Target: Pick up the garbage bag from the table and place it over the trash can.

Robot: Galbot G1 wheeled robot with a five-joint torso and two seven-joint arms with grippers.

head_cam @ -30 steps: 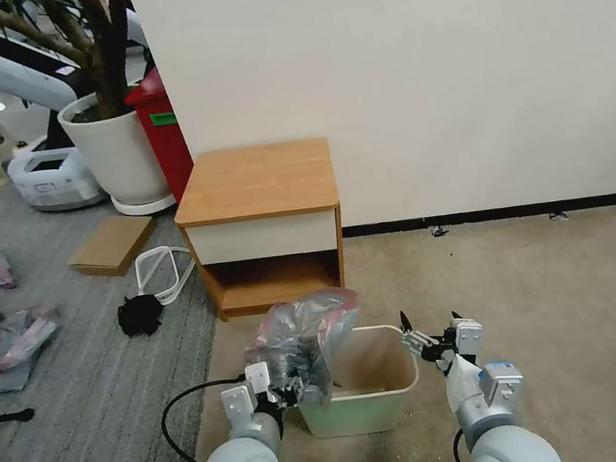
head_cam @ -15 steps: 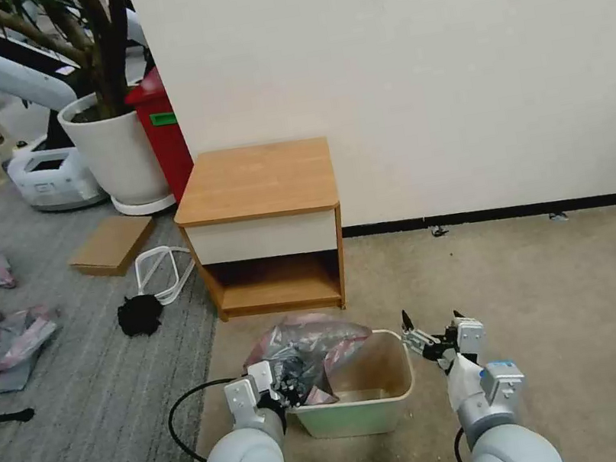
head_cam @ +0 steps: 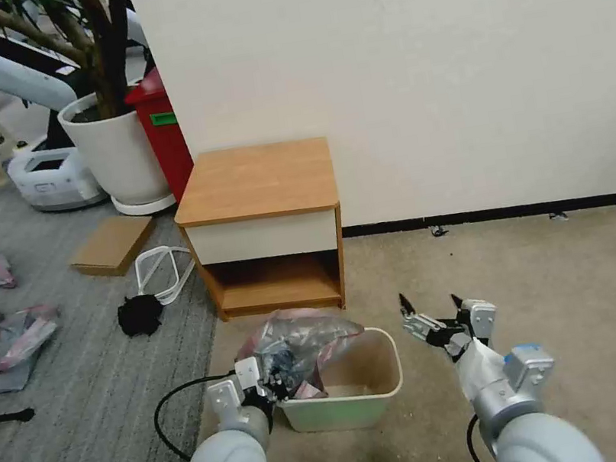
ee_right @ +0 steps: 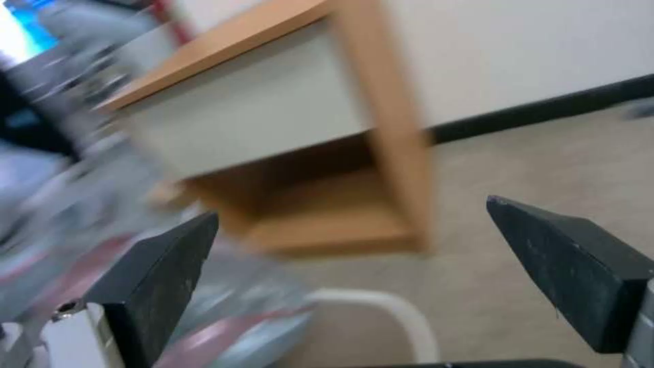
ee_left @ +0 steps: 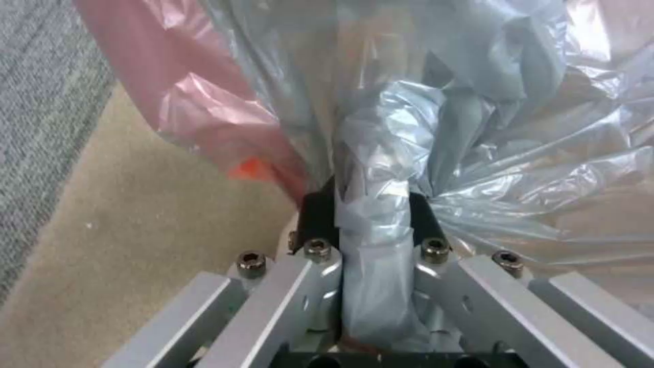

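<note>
Here left gripper (head_cam: 273, 381) pinches bunched garbage bag (head_cam: 298, 344), draped over left end of trash can (head_cam: 379, 398) on floor before table (head_cam: 258, 180); right gripper (head_cam: 428, 313) spread wide, just right of can

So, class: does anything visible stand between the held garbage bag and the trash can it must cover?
Nothing visible does. The left claw grips the garbage bag bunched over the trash can's left rim; the rest of the opening is bare. The right claw hangs open beside the can's right side.
</note>
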